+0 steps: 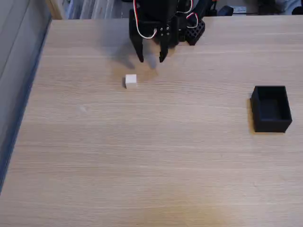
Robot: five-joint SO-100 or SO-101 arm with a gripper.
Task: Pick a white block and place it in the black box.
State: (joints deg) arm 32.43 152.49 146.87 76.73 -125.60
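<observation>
Presently, in the fixed view: white block [131, 81] is sitting on the desk [151, 156], well left of the black box [271, 108]. Tool [151, 58] is hanging just beyond the block, fingers apart, gripping nothing. Step in hand, by judgement: approach; it calls for centring the fingers over the block before descending. Black box is standing open-topped, apparently holding nothing.
</observation>
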